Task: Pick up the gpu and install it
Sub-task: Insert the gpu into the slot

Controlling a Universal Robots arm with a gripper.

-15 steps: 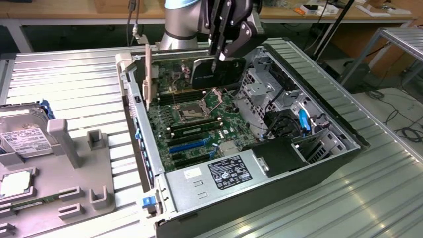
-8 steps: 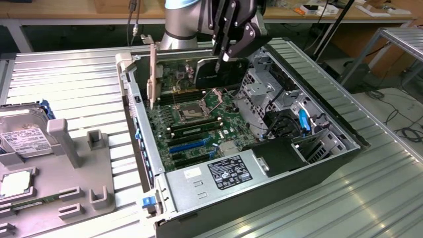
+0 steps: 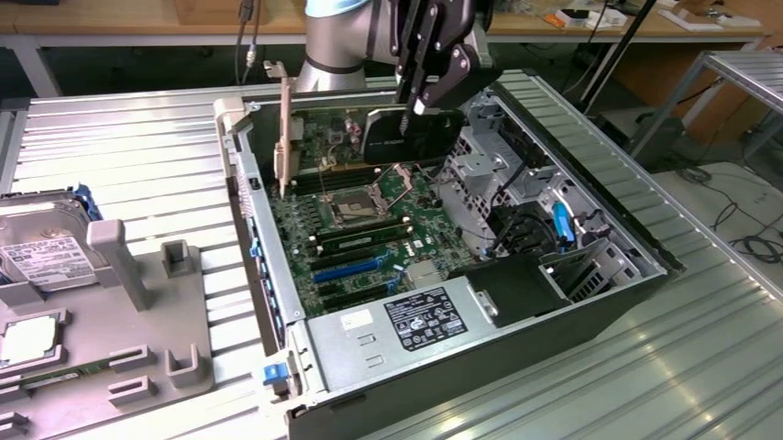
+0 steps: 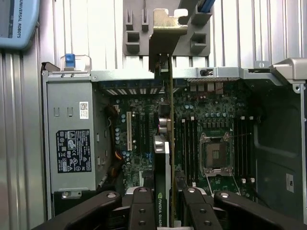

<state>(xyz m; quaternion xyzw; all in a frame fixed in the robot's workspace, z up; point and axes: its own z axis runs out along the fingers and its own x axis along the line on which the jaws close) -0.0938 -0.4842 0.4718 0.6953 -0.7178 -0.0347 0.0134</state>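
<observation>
1. Gripper (image 3: 431,96) is clamped on the gpu (image 3: 398,137). The fingers (image 4: 144,201) pinch both faces near the card's upper edge.
2. Gpu hangs on edge inside the open case (image 3: 490,380), over the board (image 3: 367,229), at the end opposite the power supply (image 3: 410,321). Its bracket (image 3: 284,137) stands upright at the case's slotted wall and sticks up above it. The card looks raised, so it's likely not seated.
3. Handling: probably light, stiff and thin. Components and edge contacts are fragile, so hold the flat faces near mid-length with a modest squeeze. An off-centre grip could let it pivot.
4. Counts: one gpu, one bracket, one gripper, one case, one power supply. One hard drive (image 3: 37,252) lies outside the case, on the exterior view's left.
</observation>
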